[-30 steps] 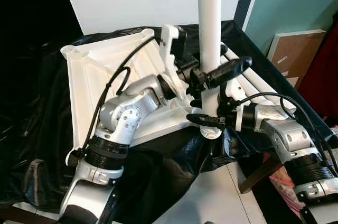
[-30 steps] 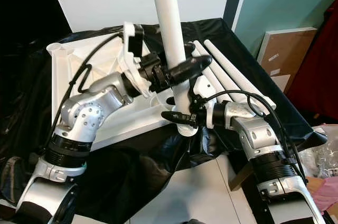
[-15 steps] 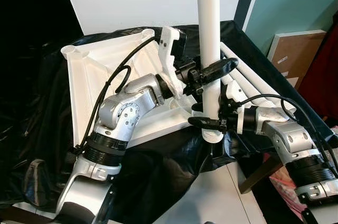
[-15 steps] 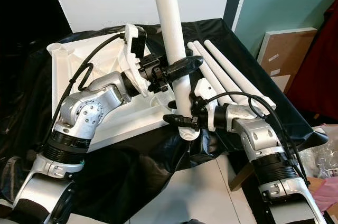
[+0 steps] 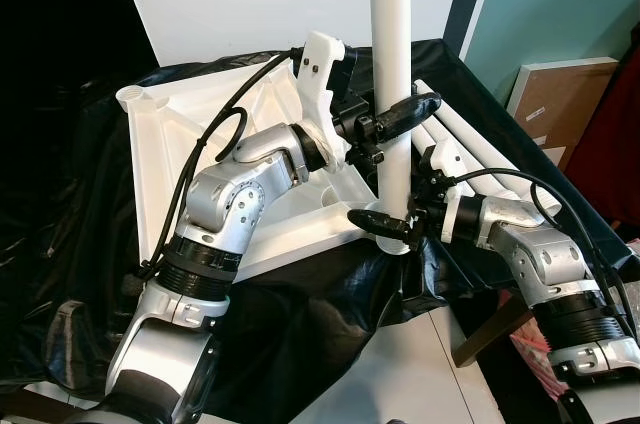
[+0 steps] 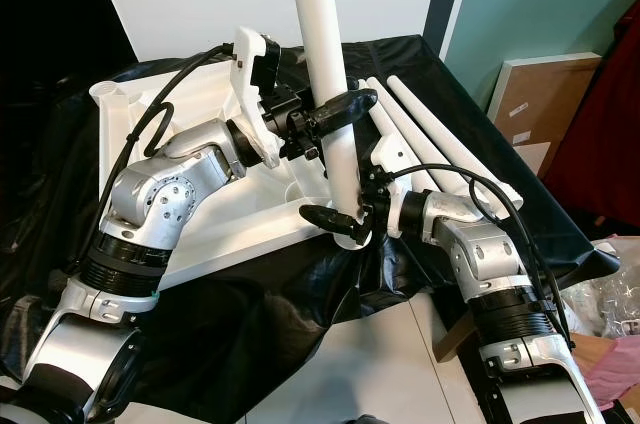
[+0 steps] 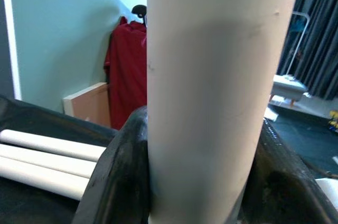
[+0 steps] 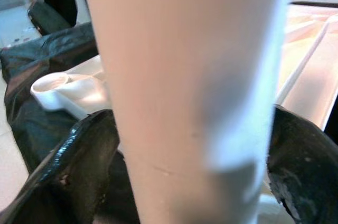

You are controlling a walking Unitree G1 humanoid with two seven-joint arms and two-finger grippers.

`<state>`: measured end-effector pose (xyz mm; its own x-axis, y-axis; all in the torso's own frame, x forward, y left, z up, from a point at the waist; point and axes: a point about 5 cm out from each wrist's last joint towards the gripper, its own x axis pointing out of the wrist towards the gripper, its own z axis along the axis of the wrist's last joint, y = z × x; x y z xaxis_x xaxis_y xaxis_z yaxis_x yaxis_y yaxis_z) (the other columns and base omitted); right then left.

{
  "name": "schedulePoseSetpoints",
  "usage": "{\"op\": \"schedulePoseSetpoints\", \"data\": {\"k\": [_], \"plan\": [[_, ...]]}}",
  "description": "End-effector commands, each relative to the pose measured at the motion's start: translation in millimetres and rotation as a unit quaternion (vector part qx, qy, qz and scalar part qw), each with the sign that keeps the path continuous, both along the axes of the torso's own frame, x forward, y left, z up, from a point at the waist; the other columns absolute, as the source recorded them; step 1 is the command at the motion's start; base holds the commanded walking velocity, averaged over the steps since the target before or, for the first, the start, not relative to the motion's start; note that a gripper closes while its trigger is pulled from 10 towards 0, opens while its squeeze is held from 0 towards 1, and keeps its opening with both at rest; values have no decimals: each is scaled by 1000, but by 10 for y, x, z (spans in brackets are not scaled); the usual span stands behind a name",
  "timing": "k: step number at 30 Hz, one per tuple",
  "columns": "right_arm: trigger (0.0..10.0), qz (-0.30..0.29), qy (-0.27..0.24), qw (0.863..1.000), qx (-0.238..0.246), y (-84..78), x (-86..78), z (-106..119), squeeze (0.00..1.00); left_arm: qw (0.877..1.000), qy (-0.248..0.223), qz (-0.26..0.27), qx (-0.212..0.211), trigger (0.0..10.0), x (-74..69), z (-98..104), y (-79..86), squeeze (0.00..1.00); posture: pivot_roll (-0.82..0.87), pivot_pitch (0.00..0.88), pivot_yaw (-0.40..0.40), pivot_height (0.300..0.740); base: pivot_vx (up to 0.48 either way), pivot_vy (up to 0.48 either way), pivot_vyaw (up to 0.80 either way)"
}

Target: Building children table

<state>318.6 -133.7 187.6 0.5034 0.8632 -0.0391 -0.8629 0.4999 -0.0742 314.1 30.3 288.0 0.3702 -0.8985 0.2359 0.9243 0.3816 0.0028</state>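
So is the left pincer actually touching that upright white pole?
Touching. The left wrist view shows a black finger pressed against each side of the pole; the left eye view shows the left pincer clamped round it.

The scene was viewed forward and down by both head eyes, which shared the upright white leg [image 5: 390, 84] and upturned tabletop [image 5: 190, 134]. The same leg was viewed very closely along each wrist's pincer.

white leg [image 5: 388, 64], white tabletop [image 5: 190, 134], black cloth [image 5: 60, 244]

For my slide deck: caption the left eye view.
Left gripper, above the open right gripper, clamps an upright white table leg at the overturned tabletop corner.
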Motion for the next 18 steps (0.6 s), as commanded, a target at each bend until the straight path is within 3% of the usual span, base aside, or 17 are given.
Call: {"op": "schedulePoseSetpoints", "data": {"k": [1,2,8,11,13,16,18], "plan": [[10000,-28,-5,1000,6,16,9,-2,502,999,-10,34,7,10000,15,93,-10,0,-29,21,-9,740,0,0,0],[10000,-59,-11,998,13,36,40,-11,0,999,-10,49,14,10000,27,102,-12,0,-29,21,-9,740,0,0,0],[10000,-148,-27,987,51,147,68,-41,0,995,-10,98,21,10000,67,113,-28,0,-30,18,-8,740,0,0,0],[10000,-148,-27,987,51,147,68,-41,0,995,-10,98,21,10000,67,113,-28,0,-30,18,-8,740,0,0,0],[10000,-190,-34,979,64,267,52,-70,0,992,-9,122,9,10000,75,153,-69,0,-32,15,-5,740,0,0,0],[10000,-209,-36,974,73,332,45,-79,0,991,-9,132,1,10000,74,182,-106,0,-29,15,-5,740,0,0,0],[10000,-260,-42,960,92,475,51,-85,0,990,-7,139,-16,10000,40,245,-210,0,-24,14,-5,740,0,0,0]]}}
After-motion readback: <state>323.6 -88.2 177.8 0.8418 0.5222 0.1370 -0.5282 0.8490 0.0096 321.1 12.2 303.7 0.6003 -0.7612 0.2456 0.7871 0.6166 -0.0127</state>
